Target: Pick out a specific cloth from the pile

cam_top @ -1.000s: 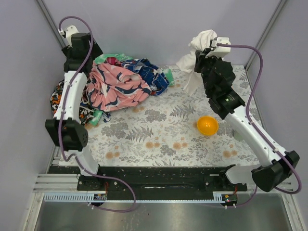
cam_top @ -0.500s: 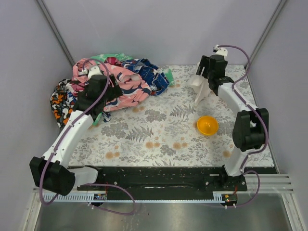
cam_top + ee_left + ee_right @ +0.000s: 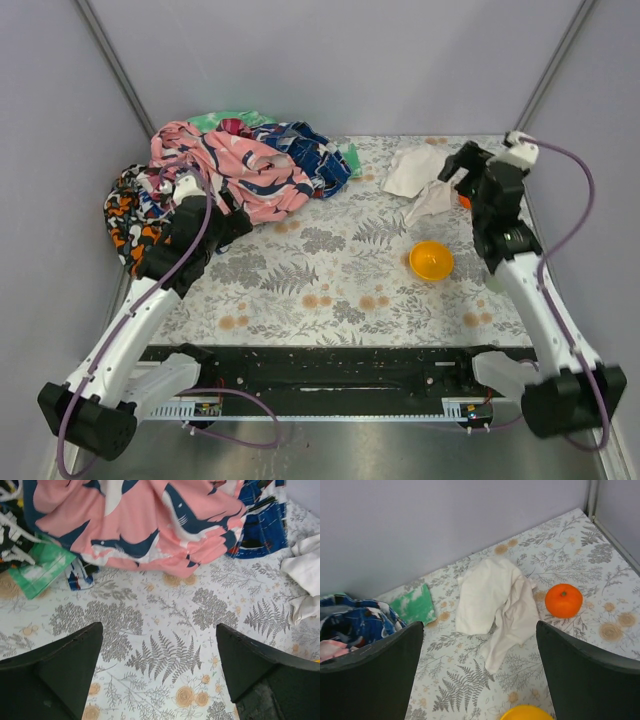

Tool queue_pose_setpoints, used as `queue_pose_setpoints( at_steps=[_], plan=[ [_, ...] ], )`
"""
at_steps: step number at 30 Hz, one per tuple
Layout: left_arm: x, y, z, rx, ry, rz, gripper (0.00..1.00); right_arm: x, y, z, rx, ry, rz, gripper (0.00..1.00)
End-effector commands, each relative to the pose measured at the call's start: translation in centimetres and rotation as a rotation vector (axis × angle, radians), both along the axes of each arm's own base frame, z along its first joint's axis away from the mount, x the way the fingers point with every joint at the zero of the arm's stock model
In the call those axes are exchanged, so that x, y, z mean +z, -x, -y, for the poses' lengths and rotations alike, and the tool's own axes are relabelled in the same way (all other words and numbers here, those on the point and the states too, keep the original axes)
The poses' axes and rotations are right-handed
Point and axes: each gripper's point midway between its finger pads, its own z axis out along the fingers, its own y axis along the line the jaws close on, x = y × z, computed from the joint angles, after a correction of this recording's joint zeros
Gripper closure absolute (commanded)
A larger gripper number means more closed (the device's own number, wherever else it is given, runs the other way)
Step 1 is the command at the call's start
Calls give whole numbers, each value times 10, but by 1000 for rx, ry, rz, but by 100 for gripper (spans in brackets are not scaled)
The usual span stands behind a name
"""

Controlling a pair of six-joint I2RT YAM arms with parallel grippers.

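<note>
The white cloth (image 3: 418, 180) lies crumpled on the floral table at the back right, apart from the pile (image 3: 235, 170) of patterned cloths at the back left. In the right wrist view the cloth (image 3: 495, 605) lies on the table beyond my right gripper (image 3: 480, 625), which is open with nothing in it. My right gripper (image 3: 458, 172) hangs just right of the cloth. In the left wrist view my left gripper (image 3: 159, 627) is open over bare table, short of the pink floral cloth (image 3: 150, 525) on the pile. The white cloth (image 3: 302, 580) shows at that view's right edge.
An orange fruit (image 3: 563, 600) sits right of the white cloth. A yellow-orange bowl (image 3: 431, 260) stands nearer, in the right half of the table. A green tie-dye corner (image 3: 415, 607) sticks out of the pile. Grey walls enclose the back and both sides.
My right gripper lowered the white cloth onto the table and let it go, then drew back to the right. My left arm came down and pulled back from the pile.
</note>
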Motion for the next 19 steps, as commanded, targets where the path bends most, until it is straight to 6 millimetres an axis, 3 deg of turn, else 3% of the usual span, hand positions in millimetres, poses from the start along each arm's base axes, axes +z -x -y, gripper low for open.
queue_pose_setpoints(
  at_steps=[1,4,9,19],
  plan=[
    [-16,18,-9,57,33,-18,1,6,64,19,-89,-107,126,1],
    [-35,31,-18,98,32,-67,1,-13,99,25,-103,-133,127,1],
    [-42,42,-23,116,33,-83,1,-18,137,39,-147,-140,151,1],
    [-45,50,-29,141,43,-62,1,-13,148,44,-155,-119,184,1]
  ],
)
